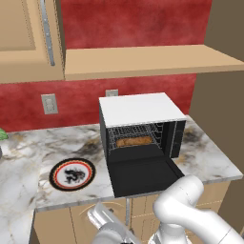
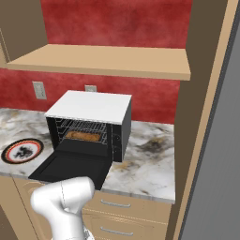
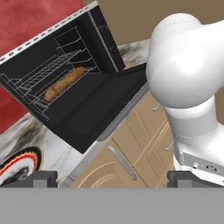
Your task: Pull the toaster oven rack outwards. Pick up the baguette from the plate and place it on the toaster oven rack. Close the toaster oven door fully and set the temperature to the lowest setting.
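- Toaster oven (image 1: 142, 110) on marble counter (image 1: 28, 157), backed against red wall (image 1: 133, 21); white top, dark control strip (image 1: 177, 138) at 3 o'clock of cavity.
- Toaster oven door (image 1: 143, 175) dropped fully open, lying flat, reaching past counter's front edge; grey handle bar (image 3: 124, 114) at its outer edge in hand view.
- Baguette (image 1: 133, 141) lying lengthwise on toaster oven rack (image 1: 134, 134) inside cavity; also seen in right base view (image 2: 83, 136) and hand view (image 3: 64, 83).
- Plate (image 1: 72, 174) bare on counter at 9 o'clock of open door, well apart from oven; red-black rim, dark pattern in centre.
- Gripper (image 3: 111, 178) low, below counter level, in front of cabinet drawers (image 3: 131, 153); two dark finger tips (image 3: 41, 178) at bottom corners of hand view, set wide apart, nothing between them, holding nothing.
- White arm link (image 1: 190, 202) at 5 o'clock of door in left base view, bulking between camera and cabinet front; same link (image 3: 188, 74) blocking right side of hand view, covering part of door's edge.
- Open door hanging over cabinet fronts, above gripper.
- Two wall outlets (image 1: 49, 103) on red wall, one at 10 o'clock of oven, one just behind its top.
- Wooden shelf (image 1: 143, 61) above oven; upper cabinet (image 1: 28, 43) at 11 o'clock with metal handle.
- Tall wooden panel (image 2: 211, 117) at 3 o'clock, closing counter's right end.
- Green bit at left edge of left base view, too cut off to tell.
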Robot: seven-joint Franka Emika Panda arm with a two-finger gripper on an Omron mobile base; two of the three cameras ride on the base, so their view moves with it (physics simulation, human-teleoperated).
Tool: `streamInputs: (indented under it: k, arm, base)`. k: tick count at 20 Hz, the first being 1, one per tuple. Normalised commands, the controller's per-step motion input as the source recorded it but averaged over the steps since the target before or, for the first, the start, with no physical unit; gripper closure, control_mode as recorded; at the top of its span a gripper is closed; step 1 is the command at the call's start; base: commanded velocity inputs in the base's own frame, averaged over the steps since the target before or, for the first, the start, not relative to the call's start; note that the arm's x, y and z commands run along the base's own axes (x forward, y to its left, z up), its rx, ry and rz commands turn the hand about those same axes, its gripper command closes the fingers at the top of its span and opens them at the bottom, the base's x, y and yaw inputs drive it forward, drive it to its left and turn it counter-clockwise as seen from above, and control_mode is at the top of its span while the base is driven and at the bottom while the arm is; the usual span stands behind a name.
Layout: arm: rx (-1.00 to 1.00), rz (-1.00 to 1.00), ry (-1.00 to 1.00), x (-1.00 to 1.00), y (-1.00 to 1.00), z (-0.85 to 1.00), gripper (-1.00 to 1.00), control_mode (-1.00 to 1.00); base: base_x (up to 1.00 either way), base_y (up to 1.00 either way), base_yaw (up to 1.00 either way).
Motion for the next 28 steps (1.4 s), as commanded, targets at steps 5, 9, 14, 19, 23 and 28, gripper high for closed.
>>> streamInputs:
  k: [5, 9, 14, 19, 23, 28]
  arm:
    - [0.00, 0.00, 0.00, 0.21, -0.12, -0.10, -1.00, -1.00]
    - [0.00, 0.00, 0.00, 0.28, -0.02, -0.13, -1.00, -1.00]
    - [0.00, 0.00, 0.00, 0.25, 0.00, -0.12, -1.00, -1.00]
    - [0.00, 0.00, 0.00, 0.22, 0.00, -0.17, -1.00, -1.00]
    - [0.00, 0.00, 0.00, 0.16, 0.00, -0.14, -1.00, -1.00]
    - [0.00, 0.00, 0.00, 0.13, 0.00, -0.12, -1.00, -1.00]
  base:
    - [0.00, 0.00, 0.00]
    - [0.00, 0.00, 0.00]
    - [0.00, 0.00, 0.00]
    - [0.00, 0.00, 0.00]
    - [0.00, 0.00, 0.00]
    - [0.00, 0.00, 0.00]
